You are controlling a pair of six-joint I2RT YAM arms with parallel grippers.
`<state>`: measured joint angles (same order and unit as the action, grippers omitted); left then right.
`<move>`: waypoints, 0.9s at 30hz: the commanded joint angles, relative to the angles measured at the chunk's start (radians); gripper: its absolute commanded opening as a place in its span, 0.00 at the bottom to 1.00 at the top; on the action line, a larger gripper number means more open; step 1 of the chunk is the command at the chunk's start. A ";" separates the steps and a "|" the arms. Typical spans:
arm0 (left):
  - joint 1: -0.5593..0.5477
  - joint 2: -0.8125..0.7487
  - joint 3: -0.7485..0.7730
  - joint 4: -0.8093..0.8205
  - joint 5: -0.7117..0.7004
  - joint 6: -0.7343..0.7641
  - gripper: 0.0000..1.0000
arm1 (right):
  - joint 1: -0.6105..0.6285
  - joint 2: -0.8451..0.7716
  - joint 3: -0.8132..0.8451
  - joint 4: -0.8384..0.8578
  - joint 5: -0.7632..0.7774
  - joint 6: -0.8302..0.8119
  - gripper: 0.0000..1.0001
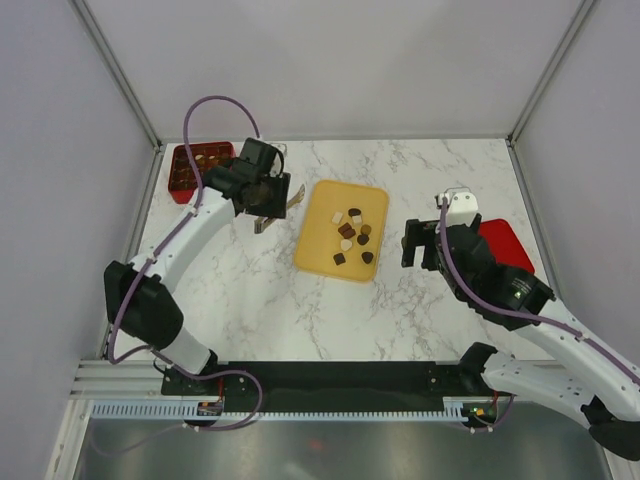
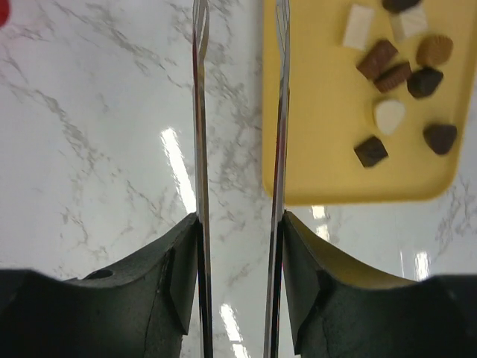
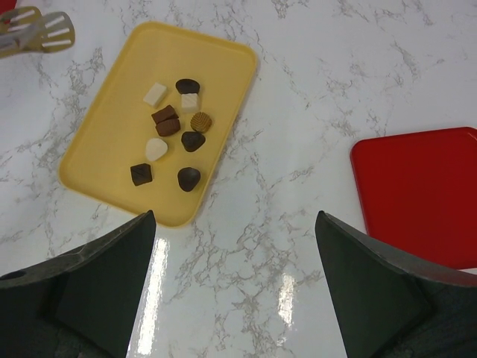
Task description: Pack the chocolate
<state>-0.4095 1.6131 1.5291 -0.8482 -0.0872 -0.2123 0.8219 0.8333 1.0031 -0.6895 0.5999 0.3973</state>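
- Chocolate (image 3: 193, 140): ten small pieces in dark brown, lighter brown and cream-white lie in a loose cluster on the yellow tray (image 3: 104, 149). In the top view they sit in the tray's right half.
- One piece is round and ridged, and several are squarish. None of the pieces on the tray is held or touched by either arm.
- The tray lies flat near the middle of the marble bench (image 1: 300, 320), between the two arms.
- The left jaws are closed on a pair of metal tongs (image 3: 52, 33). The left wrist view shows the two thin blades edge-on, running forward from between the black fingers (image 2: 179, 261). The blades stand apart with nothing between them.
- The slotted tong tips are just beside the tray's left edge and off its surface. Whether they touch the bench cannot be told.
- The right jaws stand wide open with nothing between them, over bare marble between the tray and the red lid (image 3: 425, 194).
- The red lid lies flat on the right side of the bench, partly hidden under the right arm (image 1: 500, 290) in the top view.
- The red box (image 1: 190, 168) with grid compartments sits at the far left corner of the bench, just behind the left arm (image 1: 190, 235). Dark shapes show in some compartments, too small to identify.
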 commanded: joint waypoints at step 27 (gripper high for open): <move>-0.451 -0.067 -0.279 0.046 -0.031 -0.108 0.59 | 0.002 -0.066 0.046 -0.068 0.040 0.038 0.96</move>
<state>-0.8490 1.5284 1.2530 -0.8444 -0.0902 -0.2977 0.8219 0.7788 1.0073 -0.7578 0.6083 0.4335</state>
